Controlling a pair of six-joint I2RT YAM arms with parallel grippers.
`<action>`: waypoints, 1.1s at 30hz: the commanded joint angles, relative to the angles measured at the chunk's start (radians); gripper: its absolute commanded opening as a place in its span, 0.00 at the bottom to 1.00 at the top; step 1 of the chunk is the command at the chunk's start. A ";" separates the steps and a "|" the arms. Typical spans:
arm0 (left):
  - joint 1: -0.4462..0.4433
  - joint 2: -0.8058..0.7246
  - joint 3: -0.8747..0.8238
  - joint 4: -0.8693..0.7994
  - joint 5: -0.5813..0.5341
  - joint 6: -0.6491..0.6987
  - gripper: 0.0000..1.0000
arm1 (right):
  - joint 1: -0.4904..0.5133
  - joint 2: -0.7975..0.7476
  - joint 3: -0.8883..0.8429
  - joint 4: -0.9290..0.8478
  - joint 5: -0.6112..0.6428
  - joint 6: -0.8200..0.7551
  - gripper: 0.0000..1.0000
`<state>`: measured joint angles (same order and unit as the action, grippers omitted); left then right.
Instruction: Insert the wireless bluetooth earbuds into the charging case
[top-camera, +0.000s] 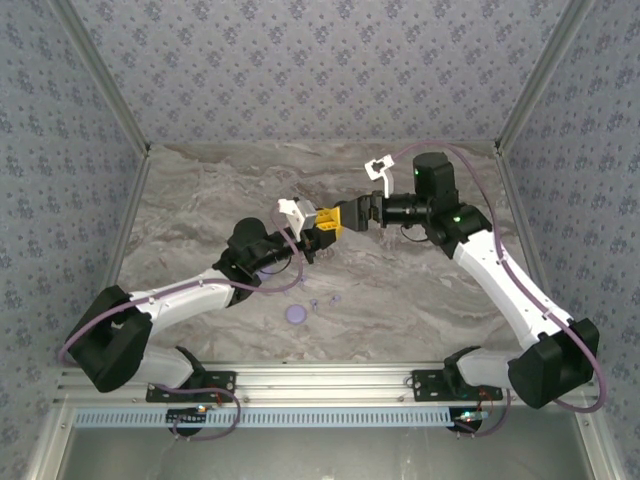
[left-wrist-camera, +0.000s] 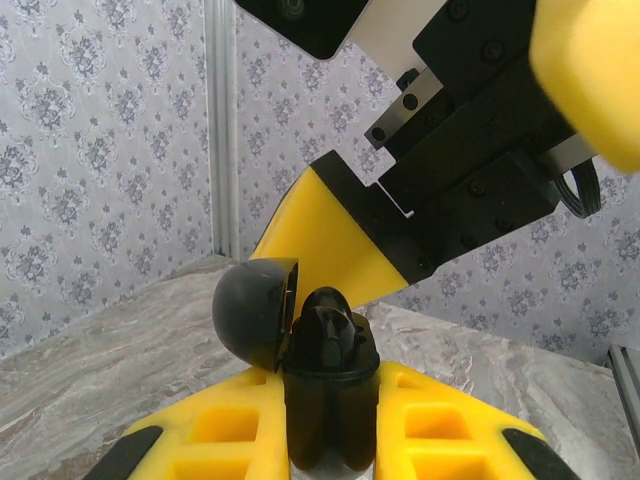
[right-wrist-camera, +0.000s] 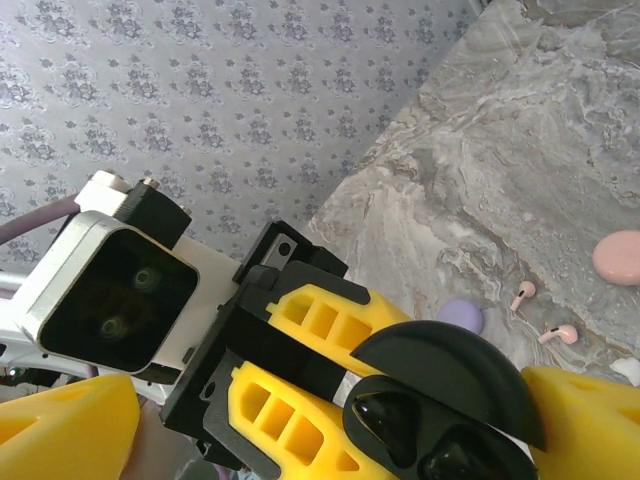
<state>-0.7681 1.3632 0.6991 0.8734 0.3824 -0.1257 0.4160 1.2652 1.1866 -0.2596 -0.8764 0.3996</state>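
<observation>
Marble table (top-camera: 420, 290), walled on three sides by patterned panels (top-camera: 300, 60), with an aluminium rail (top-camera: 330, 385) along the near edge. The two tools stood close together over the middle of the table, above the marble and well apart from every wall.

Tool state: the left gripper (top-camera: 326, 230) was narrow. Its yellow fingers (left-wrist-camera: 220, 430) were clamped on the body of a black charging case (left-wrist-camera: 330, 400), held upright with the hinged lid (left-wrist-camera: 250, 315) tipped open to one side. The right gripper (right-wrist-camera: 325, 425) had its jaws wide, one yellow finger at each lower corner of its own view. They flanked the case and gripped nothing. Whether either finger touched the lid could not be told.

View differences: the right wrist view looked down into the case, where two glossy black earbuds (right-wrist-camera: 388, 420) sat in the wells. The left wrist view gave one glossy black shape rising above the rim. The right wrist view also showed two pink earbuds (right-wrist-camera: 522, 293) loose on the marble, near a lilac disc (right-wrist-camera: 460, 316) and a pink disc (right-wrist-camera: 620, 257). In the top view the lilac disc lay beside the left forearm, with small specks just beyond it, too small to name.
</observation>
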 joint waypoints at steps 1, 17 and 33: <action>-0.006 -0.019 0.038 0.030 0.022 -0.014 0.00 | 0.006 -0.031 0.033 0.028 -0.046 -0.016 0.98; -0.007 -0.021 0.035 0.013 -0.006 -0.005 0.00 | 0.006 -0.087 -0.022 -0.027 0.010 -0.093 0.97; 0.040 0.057 0.090 -0.073 -0.037 -0.133 0.00 | -0.088 -0.247 -0.120 -0.155 0.663 -0.194 1.00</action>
<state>-0.7567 1.3823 0.7444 0.8162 0.3515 -0.1787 0.3653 1.0813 1.1286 -0.4084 -0.3950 0.2348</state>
